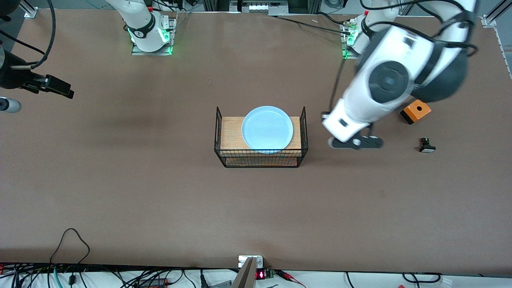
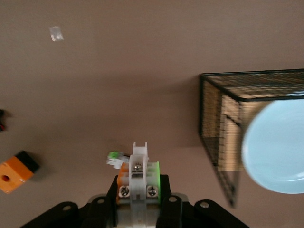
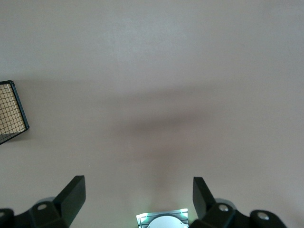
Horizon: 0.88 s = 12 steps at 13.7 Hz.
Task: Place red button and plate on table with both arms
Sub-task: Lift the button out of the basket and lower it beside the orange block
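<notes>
The light blue plate [image 1: 267, 129] lies on the wood-topped wire rack [image 1: 260, 158] at mid table; it also shows in the left wrist view [image 2: 275, 147]. My left gripper [image 1: 356, 142] hangs over the brown table [image 1: 160, 200] beside the rack, toward the left arm's end. In the left wrist view it [image 2: 139, 184] is shut on the red button [image 2: 139, 164]: a whitish body with green and orange sides, its cap hidden. My right gripper [image 1: 60, 89] is up at the right arm's end of the table, open and empty [image 3: 137, 183].
An orange box [image 1: 416, 111] and a black-and-white part [image 1: 427, 146] lie toward the left arm's end. A small green-ended part [image 2: 114, 158] lies on the table under the left gripper. A rack corner [image 3: 12, 114] shows in the right wrist view.
</notes>
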Tool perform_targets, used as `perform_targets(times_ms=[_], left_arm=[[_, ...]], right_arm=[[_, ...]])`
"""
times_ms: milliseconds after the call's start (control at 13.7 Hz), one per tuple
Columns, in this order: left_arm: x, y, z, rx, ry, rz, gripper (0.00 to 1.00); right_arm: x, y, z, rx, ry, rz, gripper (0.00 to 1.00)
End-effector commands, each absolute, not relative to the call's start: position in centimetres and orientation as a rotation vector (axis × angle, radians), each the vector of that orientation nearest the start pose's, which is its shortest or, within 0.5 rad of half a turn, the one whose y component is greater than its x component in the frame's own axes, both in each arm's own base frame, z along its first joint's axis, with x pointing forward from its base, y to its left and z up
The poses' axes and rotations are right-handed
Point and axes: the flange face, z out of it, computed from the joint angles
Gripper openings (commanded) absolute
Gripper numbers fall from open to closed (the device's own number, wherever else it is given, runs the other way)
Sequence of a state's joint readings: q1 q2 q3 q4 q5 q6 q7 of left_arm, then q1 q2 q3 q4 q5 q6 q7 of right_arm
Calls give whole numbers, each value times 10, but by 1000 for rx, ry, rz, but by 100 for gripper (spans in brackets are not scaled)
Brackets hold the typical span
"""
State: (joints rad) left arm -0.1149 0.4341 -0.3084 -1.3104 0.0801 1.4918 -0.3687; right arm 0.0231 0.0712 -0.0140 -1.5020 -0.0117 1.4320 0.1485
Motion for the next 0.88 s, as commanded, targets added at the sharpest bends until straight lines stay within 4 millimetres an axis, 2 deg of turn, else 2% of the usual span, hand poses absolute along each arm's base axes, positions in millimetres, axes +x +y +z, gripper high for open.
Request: perform_targets(times_ms=[0,219,292,438,585,658,731,804], left_arm=[[632,-158,462,-3090,218,460,13],[646,-93,401,-3032,224,486,13],[647,-84,377,-3021,283,447,13],[645,-51,337,-3056,254,368,13],[635,-51,301,-3064,308,329,15],[625,-49,276,-3067,313,350,15],[622,-44,254,-3051,334,321,15],[619,-25,235,-3044,325,297,16]], right_arm=[[564,2,609,-3158,209,216,100],[564,2,609,-3158,209,216,100],[564,2,609,-3158,209,216,100],[564,1,609,-3158,211,216,100],[564,0,609,-3157,214,216,100],[564,0,609,-3159,214,216,100],[564,0,609,-3157,214,218,100],[564,0,609,-3159,214,218,100]])
